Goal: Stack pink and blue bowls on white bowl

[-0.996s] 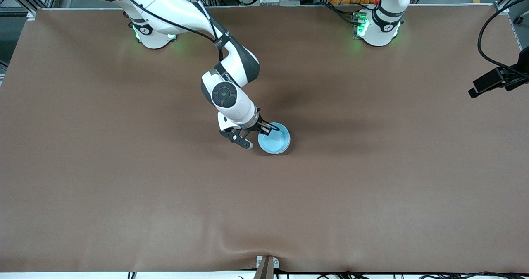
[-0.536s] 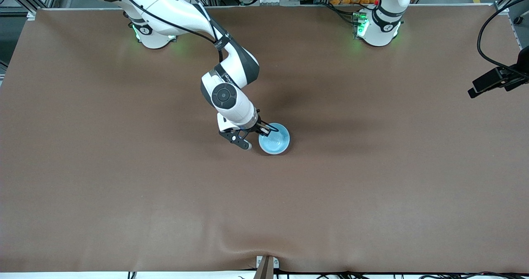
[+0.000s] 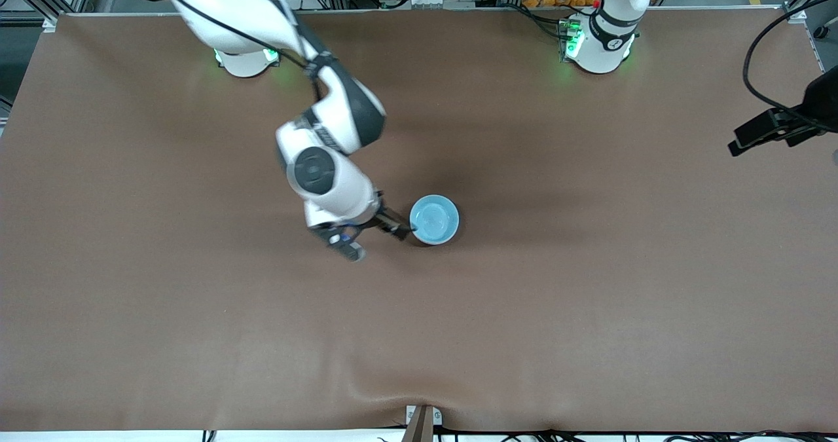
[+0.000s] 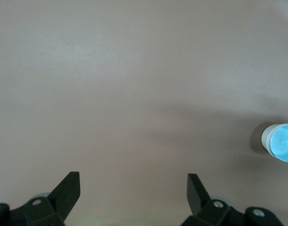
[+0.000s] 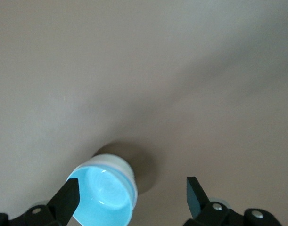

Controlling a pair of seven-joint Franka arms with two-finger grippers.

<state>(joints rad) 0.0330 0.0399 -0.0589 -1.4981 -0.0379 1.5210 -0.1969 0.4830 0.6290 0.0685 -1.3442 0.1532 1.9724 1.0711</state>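
Note:
The blue bowl [image 3: 434,219] sits at the table's middle, nested in the white bowl, whose outer wall [image 5: 119,165] shows in the right wrist view around the blue inside [image 5: 103,195]. No pink bowl shows; it is hidden or out of view. My right gripper [image 3: 376,241] is open and empty, just beside the stack toward the right arm's end, clear of the rim; its own view shows it open [image 5: 132,188]. My left gripper [image 3: 743,144] hangs open and empty [image 4: 133,181] high over the left arm's end of the table, with the stack small and distant [image 4: 279,142].
The brown table cover [image 3: 196,331] is bare around the stack. A small bracket [image 3: 422,419] sits at the table edge nearest the front camera. The arm bases [image 3: 599,42] stand along the top edge.
My right gripper had one finger inside the blue bowl's rim; it has let go and pulled away toward the right arm's end. The bowl stays put. The left gripper shifted slightly.

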